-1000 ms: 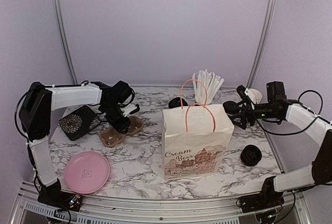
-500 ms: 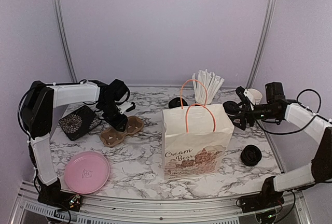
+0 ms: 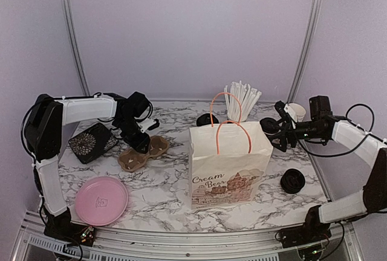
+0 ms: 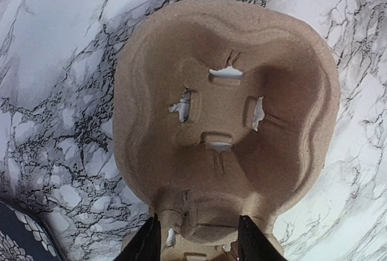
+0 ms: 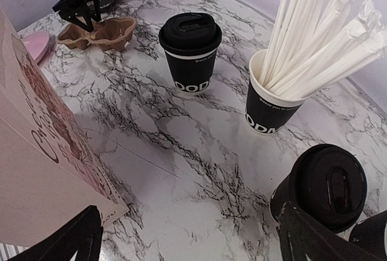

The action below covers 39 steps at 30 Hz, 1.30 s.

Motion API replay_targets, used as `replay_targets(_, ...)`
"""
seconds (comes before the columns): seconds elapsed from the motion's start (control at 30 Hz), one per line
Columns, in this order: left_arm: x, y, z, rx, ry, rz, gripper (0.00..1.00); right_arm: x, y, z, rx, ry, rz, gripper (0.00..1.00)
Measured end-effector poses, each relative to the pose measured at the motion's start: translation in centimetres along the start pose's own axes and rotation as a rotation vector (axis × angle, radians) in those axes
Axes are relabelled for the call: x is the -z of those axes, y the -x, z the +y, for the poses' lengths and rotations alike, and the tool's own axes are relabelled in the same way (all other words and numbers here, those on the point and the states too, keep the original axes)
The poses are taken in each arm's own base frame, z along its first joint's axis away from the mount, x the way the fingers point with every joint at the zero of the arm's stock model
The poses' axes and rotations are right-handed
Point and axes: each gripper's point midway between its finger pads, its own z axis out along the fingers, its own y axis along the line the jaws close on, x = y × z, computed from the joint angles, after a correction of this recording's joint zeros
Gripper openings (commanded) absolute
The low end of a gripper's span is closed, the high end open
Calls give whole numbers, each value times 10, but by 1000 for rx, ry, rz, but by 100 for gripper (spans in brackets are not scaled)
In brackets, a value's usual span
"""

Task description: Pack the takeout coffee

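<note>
My left gripper (image 4: 199, 240) is part open over the middle of the tray (image 4: 224, 122). My right gripper (image 5: 187, 212) is wide open above the table (image 3: 163, 194). The coffee (image 5: 190, 49) stands behind the bag (image 3: 230, 164), next to the straws (image 5: 314, 31), with its lid on.

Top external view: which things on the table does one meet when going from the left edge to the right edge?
Dark patterned square → cardboard cup carrier → paper bag → round black item. The pink plate overlaps the first two, so it is left out.
</note>
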Motion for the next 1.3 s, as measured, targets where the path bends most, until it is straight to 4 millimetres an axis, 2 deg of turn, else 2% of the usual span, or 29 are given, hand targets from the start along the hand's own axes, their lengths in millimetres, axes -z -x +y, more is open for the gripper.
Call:
replay_targets(0.2,7,1,-7,-17,-32,-20,48,0,0,0,0,0,0,99)
replay_targets(0.8,-4,-6,-6,-22,-21,15,44,-1,-4,1,-8,9,11,99)
replay_targets(1.13,-8,-7,-8,-31,-25,28,32,-1,-4,2,-3,12,14,99)
replay_targets(1.3,-8,-7,-8,-30,-25,28,29,-1,-5,2,-3,12,15,99)
